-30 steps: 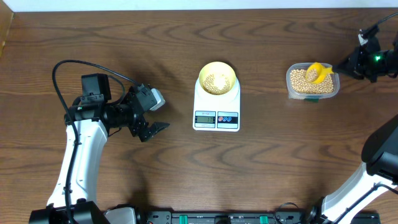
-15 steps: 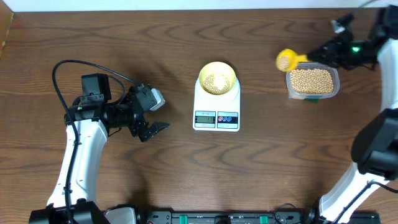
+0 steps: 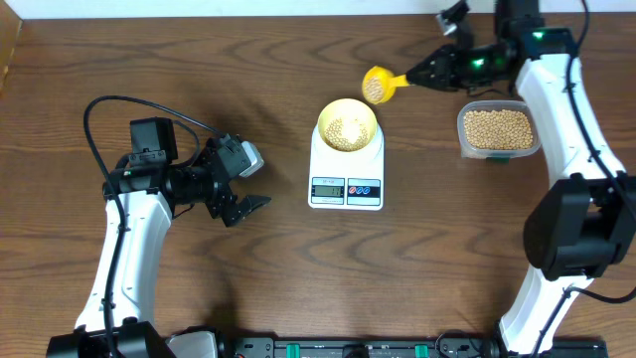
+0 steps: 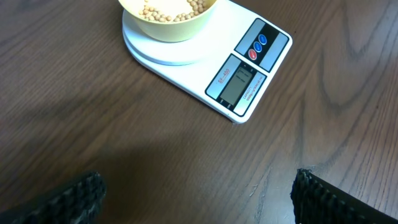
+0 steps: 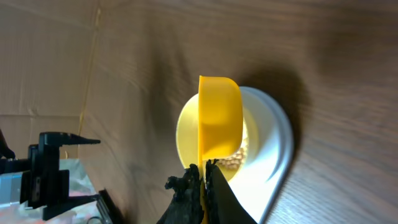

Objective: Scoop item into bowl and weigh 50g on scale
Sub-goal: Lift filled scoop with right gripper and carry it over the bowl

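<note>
A wooden counter [image 3: 149, 60] seen from above. Near the middle sits a white scale [image 3: 346, 184]. On its platform stands a pale yellow-green bowl [image 3: 347, 126] holding a shallow layer of tan beans [image 3: 346, 130]. To the right, well apart from the scale, is a clear tub [image 3: 499, 130] filled with more beans.

The right hand [image 3: 415, 76] is clamped tight on the handle of a yellow scoop [image 3: 377, 85]. It holds the scoop in the air just beyond the bowl's far right rim. From above, beans show inside the scoop's cup. The right wrist view looks along the handle, with the cup in front and the bowl and scale platform behind it.

The left hand [image 3: 246, 207] sits left of the scale, its jaws spread wide and holding nothing. Its camera faces the scale's front edge and the bowl.

The step in hand appears to be carrying a loaded scoop to the bowl. The next move likely calls for bringing the cup fully over the bowl. It should then tip slowly, so the beans drop inside rather than onto the platform or counter. The display is too small to read, so how near the weight is to the target cannot be told.
</note>
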Tool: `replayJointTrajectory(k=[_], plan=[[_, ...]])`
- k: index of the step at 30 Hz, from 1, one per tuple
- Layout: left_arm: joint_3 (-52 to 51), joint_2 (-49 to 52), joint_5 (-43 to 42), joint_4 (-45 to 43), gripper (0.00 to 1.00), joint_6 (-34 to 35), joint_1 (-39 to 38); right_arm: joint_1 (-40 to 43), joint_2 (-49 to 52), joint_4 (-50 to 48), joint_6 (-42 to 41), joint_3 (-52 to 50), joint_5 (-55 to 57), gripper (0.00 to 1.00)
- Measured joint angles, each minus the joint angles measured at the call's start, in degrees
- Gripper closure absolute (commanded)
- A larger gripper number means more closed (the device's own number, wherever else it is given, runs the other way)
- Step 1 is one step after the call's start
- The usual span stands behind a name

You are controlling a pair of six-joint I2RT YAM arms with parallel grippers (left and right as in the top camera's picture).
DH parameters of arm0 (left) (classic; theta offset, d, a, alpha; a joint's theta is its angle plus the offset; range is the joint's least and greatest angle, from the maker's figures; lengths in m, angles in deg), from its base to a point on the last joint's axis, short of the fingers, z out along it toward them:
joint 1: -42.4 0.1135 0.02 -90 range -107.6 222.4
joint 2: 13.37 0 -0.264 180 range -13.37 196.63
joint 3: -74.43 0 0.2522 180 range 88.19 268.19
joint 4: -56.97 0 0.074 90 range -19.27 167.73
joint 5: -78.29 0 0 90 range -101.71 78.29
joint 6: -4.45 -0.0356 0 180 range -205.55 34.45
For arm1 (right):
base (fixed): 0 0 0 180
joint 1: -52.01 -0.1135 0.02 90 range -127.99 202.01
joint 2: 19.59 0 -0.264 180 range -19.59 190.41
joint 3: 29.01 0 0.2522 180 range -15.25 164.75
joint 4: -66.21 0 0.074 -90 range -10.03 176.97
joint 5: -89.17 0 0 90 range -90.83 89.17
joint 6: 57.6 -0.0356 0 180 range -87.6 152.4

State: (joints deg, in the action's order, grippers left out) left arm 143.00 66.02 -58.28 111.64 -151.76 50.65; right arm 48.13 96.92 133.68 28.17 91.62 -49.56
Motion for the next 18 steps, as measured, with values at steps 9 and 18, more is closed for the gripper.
replayJointTrajectory(k=[9, 18], plan=[[0.0, 0.0, 0.0, 0.0, 0.02, 0.0, 0.0, -7.1, 0.0, 3.1, -1.2, 4.5, 9.1, 0.99], [0.0, 0.0, 0.0, 0.0, 0.02, 0.0, 0.0, -12.2, -0.2, 9.4, 1.0, 8.1, 21.3, 0.99]])
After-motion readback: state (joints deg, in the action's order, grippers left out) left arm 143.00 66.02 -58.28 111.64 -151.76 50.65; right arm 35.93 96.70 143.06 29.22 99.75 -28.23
